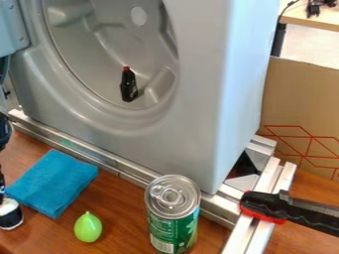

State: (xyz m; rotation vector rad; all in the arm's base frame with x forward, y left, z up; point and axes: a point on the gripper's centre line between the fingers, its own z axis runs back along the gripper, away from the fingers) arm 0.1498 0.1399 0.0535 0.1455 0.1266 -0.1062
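Pincer (2,186) hangs near the blue cloth (52,182).

The cloth (53,182) is blue, the can (173,228) green.

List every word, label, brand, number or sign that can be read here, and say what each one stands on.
No words or numbers can be read with certainty.
Green can: lettering and a barcode, too small to read.
Dark bottle with a red cap: pale marks, too small to read.
Cardboard: red lines, no readable words.
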